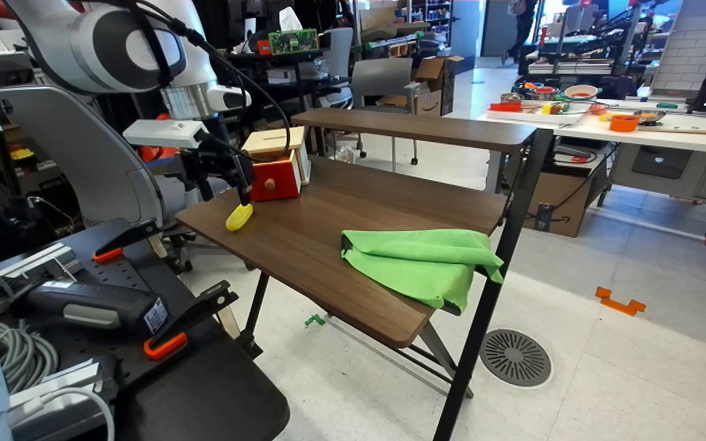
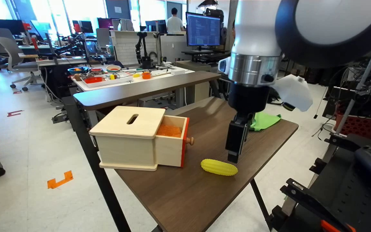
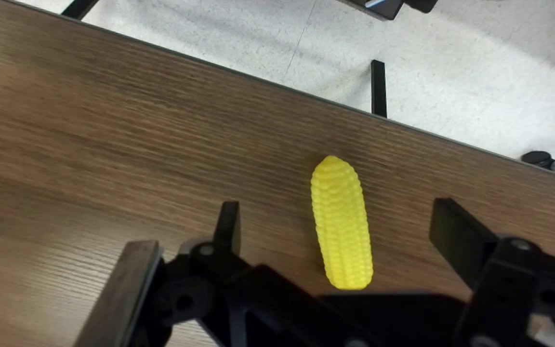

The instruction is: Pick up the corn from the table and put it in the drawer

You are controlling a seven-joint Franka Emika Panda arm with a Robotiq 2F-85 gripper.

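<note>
Wrist view: the corn (image 3: 342, 224) lies lengthwise on the brown top of the table (image 3: 128, 135), tapered tip just short of 12 o'clock, blunt end just short of 6.
Gripper (image 3: 337, 212): jaws wide, one finger at 9 o'clock of the corn, the other at 3, both apart from it.
Fingertips (image 2: 233, 157): in an exterior view, at the corn's 2 o'clock, just beside one end; whether they reach the wood, cannot tell.
Table's long edge: in the wrist view, past the corn toward 1 o'clock, pale floor (image 3: 451, 72) beyond.
Drawer (image 2: 169, 153): in an exterior view, near the corn at its 10 o'clock, partway out of a pale wooden box (image 2: 124, 149), red front and round knob (image 2: 189, 140) facing 3, something orange showing inside.
Green cloth (image 1: 414, 263): in an exterior view, between 3 and 4 o'clock of the corn, well apart, rumpled and spilling past the table's edge.
Raised shelf (image 1: 414, 127): in an exterior view, at 2 o'clock, above the table's back.
Arm (image 1: 68, 46): in an exterior view, at 11 o'clock, white and grey.
Black bench (image 1: 218, 392): in an exterior view, near 8 o'clock, bearing clamps (image 1: 190, 315) with orange ends.
</note>
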